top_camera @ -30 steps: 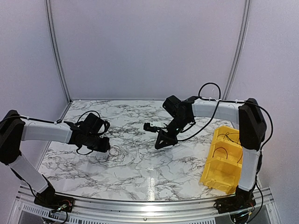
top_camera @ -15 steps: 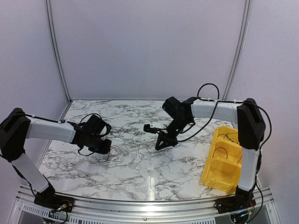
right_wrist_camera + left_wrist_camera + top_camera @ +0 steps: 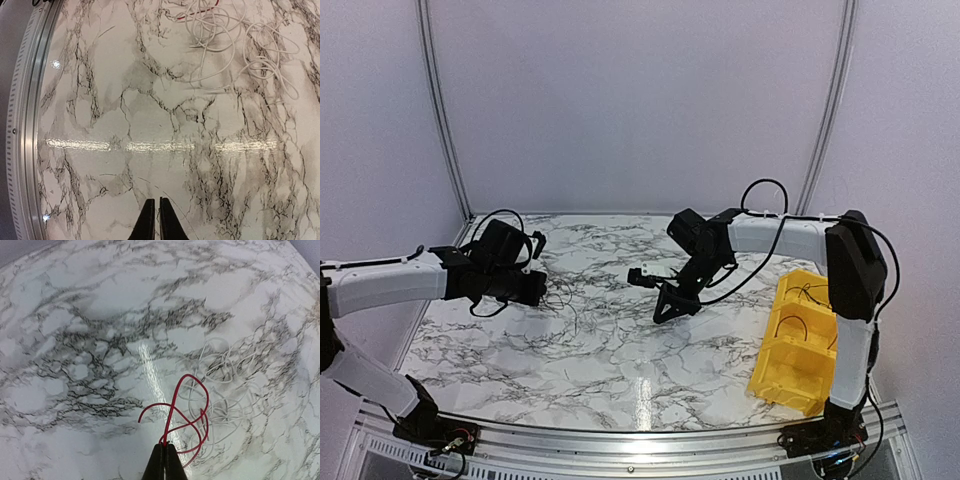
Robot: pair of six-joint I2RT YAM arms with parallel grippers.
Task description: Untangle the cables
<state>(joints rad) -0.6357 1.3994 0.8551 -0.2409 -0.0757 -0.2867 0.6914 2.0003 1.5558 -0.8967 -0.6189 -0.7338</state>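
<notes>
since the earlier frame the left arm has drawn back leftward, with the left fingers (image 3: 159,462) pinched shut on a red wire (image 3: 173,410) looping over the whitish cables (image 3: 227,385) heaped on the desk (image 3: 75,315); pull slowly and steadily, watching for snags, while the right fingers (image 3: 147,220), closed on nothing visible, hover well apart.

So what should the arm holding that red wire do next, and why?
Probably draw the wire slowly away from the pile. The left gripper is shut on the red wire, whose loops still cross the tangled white wires, so a gentle pull may slide it free. The right gripper is shut on nothing and isn't pinning the pile.
</notes>
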